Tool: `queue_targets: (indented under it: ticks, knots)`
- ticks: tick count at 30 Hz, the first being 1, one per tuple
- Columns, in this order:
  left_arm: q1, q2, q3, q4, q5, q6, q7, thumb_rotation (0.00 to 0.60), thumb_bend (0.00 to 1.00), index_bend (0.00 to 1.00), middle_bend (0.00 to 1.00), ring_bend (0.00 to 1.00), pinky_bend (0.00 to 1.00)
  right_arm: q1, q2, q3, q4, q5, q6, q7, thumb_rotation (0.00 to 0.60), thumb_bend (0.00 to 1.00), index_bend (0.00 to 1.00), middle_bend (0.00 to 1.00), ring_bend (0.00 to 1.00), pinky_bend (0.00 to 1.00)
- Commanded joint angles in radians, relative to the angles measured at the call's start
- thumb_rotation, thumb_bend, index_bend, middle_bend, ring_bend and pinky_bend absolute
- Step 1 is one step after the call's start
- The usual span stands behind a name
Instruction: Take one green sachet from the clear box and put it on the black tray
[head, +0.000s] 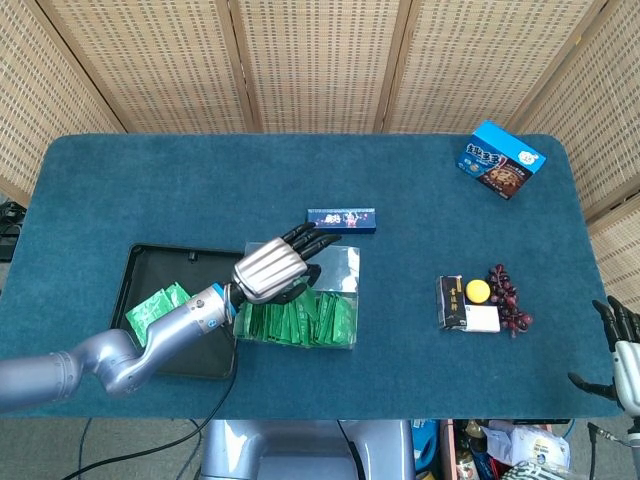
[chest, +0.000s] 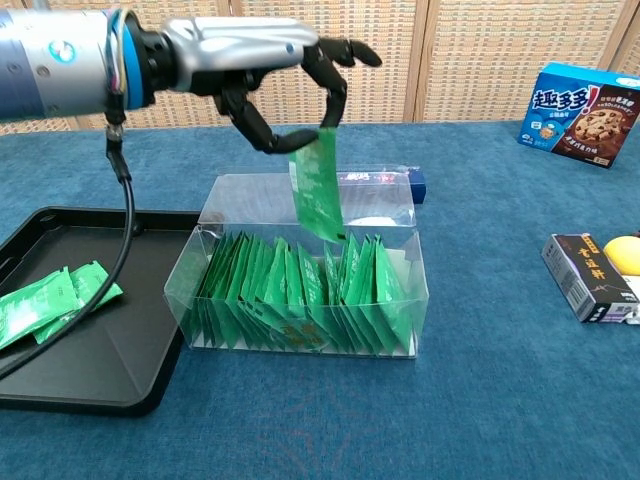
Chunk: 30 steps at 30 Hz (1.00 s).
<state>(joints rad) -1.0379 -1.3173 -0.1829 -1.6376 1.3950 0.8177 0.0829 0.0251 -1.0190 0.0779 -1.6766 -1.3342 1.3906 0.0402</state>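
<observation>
One green sachet (chest: 318, 185) hangs in the air above the clear box (chest: 300, 262), pinched at its top edge by the left hand (chest: 262, 70), whose other fingers are spread. Its lower corner is above the tops of the sachets still packed upright in the box. Only the chest view shows this: in the head view the left hand (head: 275, 268) covers the held sachet, and the pinch cannot be seen there.

The clear box (head: 301, 295) holds a dense row of green sachets, too many and too overlapped to count. To the left of the box, touching or just beside it, lies the black tray (chest: 100, 345), with two green sachets (chest: 50, 303) overlapping on it near its left edge.

The head view alone shows the right hand (head: 618, 350), well to the right of the box at the table's edge; it holds nothing and its fingers are apart. Behind the box lies one dark blue bar (head: 341, 220). To the right of the box are one black packet (head: 453, 301), one yellow round thing (head: 479, 291) and one bunch of dark grapes (head: 506, 298). Far behind and right of it stands one blue cookie box (head: 501, 160).
</observation>
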Motion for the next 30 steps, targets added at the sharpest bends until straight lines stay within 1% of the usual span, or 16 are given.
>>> queue_targets:
  ticks: [1,5,9,15,18,20,21,22,24,25,26,28,30]
  knots:
    - [0.008,0.017,-0.007,-0.012,-0.002,0.012,-0.006,0.600,0.53,0.62,0.00,0.00,0.00,-0.001,-0.001,0.000,-0.001,-0.001,0.002,-0.001,0.600,0.00,0.00,0.00,0.00,0.00]
    - [0.024,0.047,-0.012,-0.022,-0.003,0.033,-0.012,0.600,0.53,0.62,0.00,0.00,0.00,-0.001,-0.001,-0.002,-0.003,-0.005,0.006,-0.006,0.600,0.00,0.00,0.00,0.00,0.00]
    - [0.054,0.096,-0.005,-0.037,0.001,0.060,-0.021,0.600,0.53,0.62,0.00,0.00,0.00,-0.002,-0.001,-0.004,-0.007,-0.010,0.009,-0.009,0.600,0.00,0.00,0.00,0.00,0.00]
    - [0.154,0.225,0.036,-0.068,0.002,0.120,-0.071,0.600,0.53,0.62,0.00,0.00,0.00,-0.004,0.000,-0.011,-0.017,-0.027,0.016,-0.016,0.600,0.00,0.00,0.00,0.00,0.00]
    - [0.194,0.274,0.060,-0.072,0.003,0.132,-0.105,0.600,0.53,0.62,0.00,0.00,0.00,-0.005,0.001,-0.014,-0.020,-0.034,0.017,-0.019,0.600,0.00,0.00,0.00,0.00,0.00]
    - [0.235,0.337,0.098,-0.080,-0.007,0.115,-0.129,0.600,0.53,0.62,0.00,0.00,0.00,-0.005,0.001,-0.016,-0.026,-0.042,0.021,-0.023,0.600,0.00,0.00,0.00,0.00,0.00]
    - [0.254,0.381,0.126,-0.093,-0.028,0.081,-0.148,0.600,0.53,0.62,0.00,0.00,0.00,-0.005,0.000,-0.018,-0.028,-0.047,0.022,-0.029,0.600,0.00,0.00,0.00,0.00,0.00]
    - [0.262,0.415,0.141,-0.105,-0.037,0.054,-0.160,0.600,0.53,0.62,0.00,0.00,0.00,-0.005,0.000,-0.019,-0.030,-0.049,0.022,-0.032,0.600,0.00,0.00,0.00,0.00,0.00]
    - [0.270,0.453,0.156,-0.116,-0.048,0.016,-0.183,0.600,0.54,0.62,0.00,0.00,0.00,-0.004,-0.001,-0.021,-0.033,-0.050,0.022,-0.037,0.600,0.00,0.00,0.00,0.00,0.00]
    - [0.215,0.460,0.108,-0.180,-0.032,0.002,-0.178,0.600,0.54,0.62,0.00,0.00,0.00,-0.004,-0.002,-0.022,-0.034,-0.051,0.022,-0.040,0.600,0.00,0.00,0.00,0.00,0.00]
    - [0.243,0.498,0.151,-0.134,-0.084,-0.054,-0.188,0.600,0.55,0.63,0.00,0.00,0.00,-0.004,-0.003,-0.023,-0.036,-0.053,0.022,-0.043,0.600,0.00,0.00,0.00,0.00,0.00]
    - [0.280,0.486,0.187,-0.091,-0.057,-0.060,-0.218,0.600,0.55,0.63,0.00,0.00,0.00,-0.004,-0.003,-0.024,-0.038,-0.056,0.023,-0.048,0.600,0.00,0.00,0.00,0.00,0.00]
    - [0.286,0.477,0.193,-0.077,-0.045,-0.072,-0.237,0.600,0.55,0.63,0.00,0.00,0.00,-0.003,-0.004,-0.025,-0.040,-0.057,0.024,-0.052,0.600,0.00,0.00,0.00,0.00,0.00]
